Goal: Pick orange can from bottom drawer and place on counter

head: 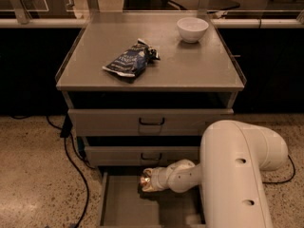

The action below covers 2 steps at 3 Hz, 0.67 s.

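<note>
The orange can [144, 180] shows as a small shiny orange-gold spot at the tip of my white arm, over the back of the open bottom drawer [123, 204]. My gripper [148, 181] is shut on the can and holds it a little above the drawer's grey floor, just below the middle drawer's front. The arm's large white body hides the drawer's right side. The counter [190, 68] is the flat grey cabinet top above.
A dark blue foil snack bag [129, 60] lies on the counter's left middle. A white bowl [192, 29] stands at its back right. Two upper drawers [151, 122] with black handles are closed. A black cable [75, 175] runs on the floor at left.
</note>
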Tool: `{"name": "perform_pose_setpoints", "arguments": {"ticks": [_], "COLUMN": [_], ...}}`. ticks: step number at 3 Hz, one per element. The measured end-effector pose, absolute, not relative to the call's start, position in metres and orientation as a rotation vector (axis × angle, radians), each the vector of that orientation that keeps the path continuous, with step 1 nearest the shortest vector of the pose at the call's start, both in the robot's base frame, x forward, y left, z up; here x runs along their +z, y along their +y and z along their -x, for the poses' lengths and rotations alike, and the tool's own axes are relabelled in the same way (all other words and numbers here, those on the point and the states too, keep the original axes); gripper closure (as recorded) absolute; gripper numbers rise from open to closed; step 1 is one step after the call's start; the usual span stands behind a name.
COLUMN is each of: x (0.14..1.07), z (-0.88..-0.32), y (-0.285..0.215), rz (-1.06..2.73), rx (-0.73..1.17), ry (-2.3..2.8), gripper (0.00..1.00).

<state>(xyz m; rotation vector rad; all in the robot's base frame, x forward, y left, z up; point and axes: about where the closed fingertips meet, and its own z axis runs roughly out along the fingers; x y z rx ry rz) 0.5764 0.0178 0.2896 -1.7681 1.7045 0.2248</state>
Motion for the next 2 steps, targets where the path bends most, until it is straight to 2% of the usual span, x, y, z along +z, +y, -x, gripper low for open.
{"name": "perform_pose_setpoints", "arguments": {"ticks": [2], "x": [0.318], "z": [-0.558], "y": [0.013], "rz": [1.767], "rx": [0.238], "ry": [1.664], "gripper": [1.0]}}
